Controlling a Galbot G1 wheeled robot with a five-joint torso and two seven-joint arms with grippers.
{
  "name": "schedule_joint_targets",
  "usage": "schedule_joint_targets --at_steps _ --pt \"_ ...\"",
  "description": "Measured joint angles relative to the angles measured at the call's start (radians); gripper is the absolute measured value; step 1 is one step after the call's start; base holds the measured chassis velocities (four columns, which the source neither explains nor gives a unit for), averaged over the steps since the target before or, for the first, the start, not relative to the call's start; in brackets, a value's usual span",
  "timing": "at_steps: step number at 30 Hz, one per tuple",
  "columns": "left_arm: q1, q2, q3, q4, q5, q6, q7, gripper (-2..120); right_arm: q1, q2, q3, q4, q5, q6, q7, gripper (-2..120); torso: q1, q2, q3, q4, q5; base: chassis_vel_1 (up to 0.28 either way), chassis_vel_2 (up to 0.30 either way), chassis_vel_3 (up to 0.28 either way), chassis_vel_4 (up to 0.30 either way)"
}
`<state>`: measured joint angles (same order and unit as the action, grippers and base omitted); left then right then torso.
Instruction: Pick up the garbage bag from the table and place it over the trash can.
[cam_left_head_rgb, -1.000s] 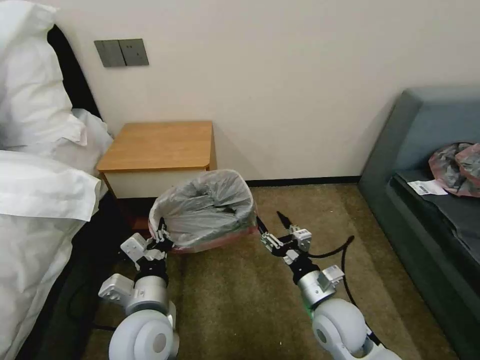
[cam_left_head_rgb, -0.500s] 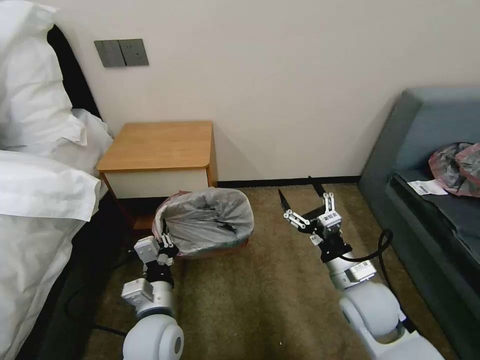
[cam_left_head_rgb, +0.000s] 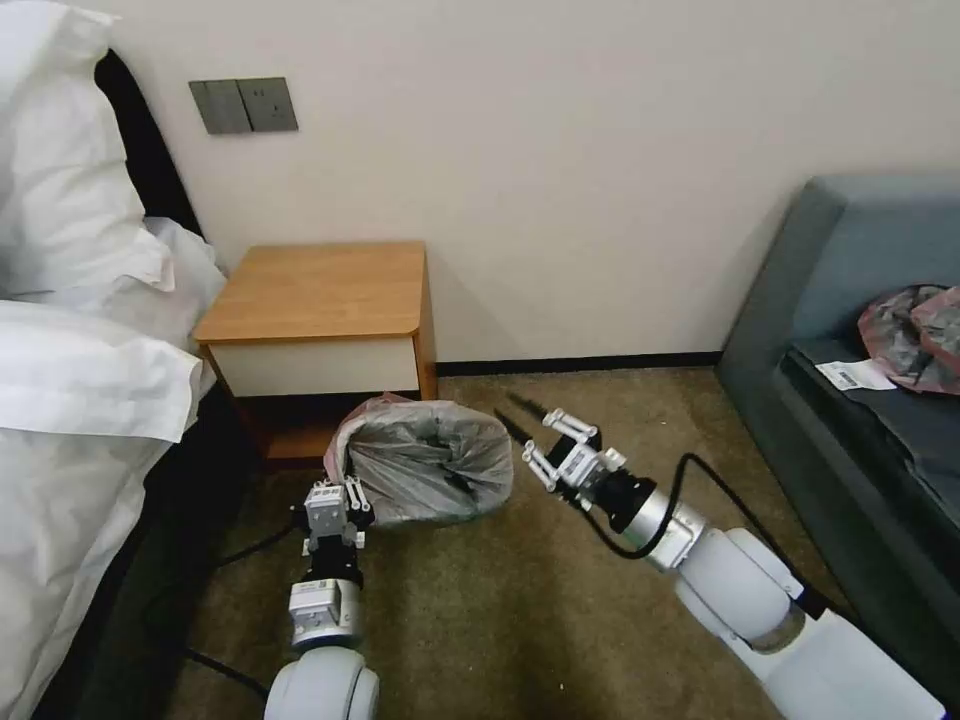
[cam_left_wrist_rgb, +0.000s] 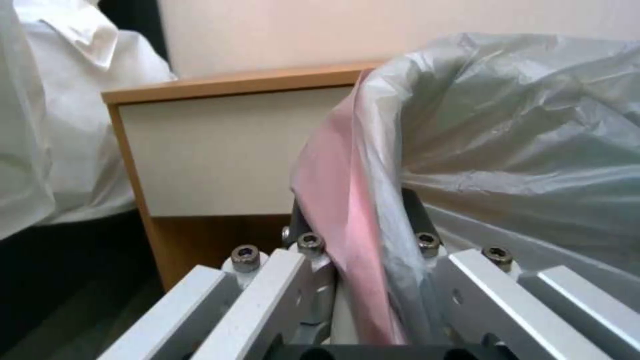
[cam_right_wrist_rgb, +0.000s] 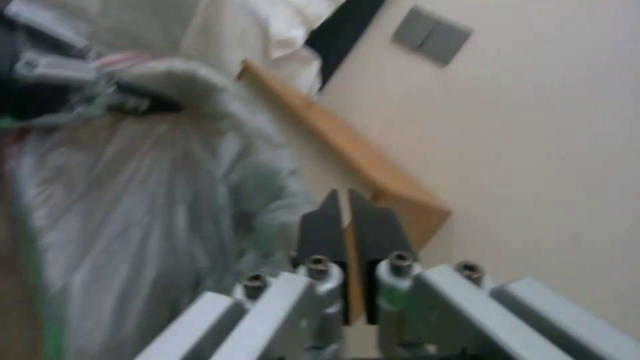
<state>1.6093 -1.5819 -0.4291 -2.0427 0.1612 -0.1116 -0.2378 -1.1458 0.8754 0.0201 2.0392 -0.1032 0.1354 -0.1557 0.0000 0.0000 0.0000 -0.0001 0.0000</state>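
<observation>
White pillows (cam_left_head_rgb: 60, 200) and bedding (cam_left_head_rgb: 70, 420) fill the left of the frame, with a dark headboard (cam_left_head_rgb: 150, 150) behind. A grey wall switch plate (cam_left_head_rgb: 243, 105) sits upper left on the cream wall. At right, a grey-blue sofa (cam_left_head_rgb: 840, 290) holds a pink-grey plastic bundle (cam_left_head_rgb: 915, 335) beside a white paper label (cam_left_head_rgb: 853, 375). Olive carpet (cam_left_head_rgb: 500, 620) covers the floor.

- The garbage bag (cam_left_head_rgb: 425, 470) lies between the left tool (cam_left_head_rgb: 338, 492) and right tool (cam_left_head_rgb: 520, 430).
- The nightstand (cam_left_head_rgb: 315, 290) stands behind the bag.
- The sofa (cam_left_head_rgb: 850, 330) lies right of the right tool.
</observation>
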Motion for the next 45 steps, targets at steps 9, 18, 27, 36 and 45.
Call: schedule_joint_targets --at_steps 9,18,27,36,45 --pt "0.0 -0.01 0.003 0.016 0.03 -0.009 -0.001 7 0.12 0.018 -0.183 -0.085 0.047 -0.093 0.002 0 0.0 0.0 0.0 0.0 0.0 0.0 0.0 0.0 0.0" --pt "0.0 -0.018 0.009 0.022 0.049 -0.012 0.0 7 0.29 0.08 -0.346 -0.216 0.137 -0.187 0.029 0 0.0 0.0 0.0 0.0002 -0.0001 0.0 0.0 0.0 0.0" --pt "0.016 -0.017 0.027 0.005 0.097 -0.018 0.02 7 0.442 0.125 -0.492 -0.343 0.173 -0.228 0.061 0 0.0 0.0 0.0 0.0002 0.0001 0.0 0.0 0.0 0.0" --pt "0.035 -0.019 0.049 0.002 0.163 -0.048 0.04 7 0.535 0.146 -0.601 -0.415 0.185 -0.262 0.074 0 0.0 0.0 0.0 0.0 0.0006 0.0 0.0 0.0 0.0" --pt "0.07 -0.018 0.084 -0.013 0.235 -0.082 0.043 7 0.542 0.198 -0.609 -0.487 0.166 -0.256 0.082 0 0.0 0.0 0.0 -0.0007 0.0035 0.0 0.0 0.0 0.0"
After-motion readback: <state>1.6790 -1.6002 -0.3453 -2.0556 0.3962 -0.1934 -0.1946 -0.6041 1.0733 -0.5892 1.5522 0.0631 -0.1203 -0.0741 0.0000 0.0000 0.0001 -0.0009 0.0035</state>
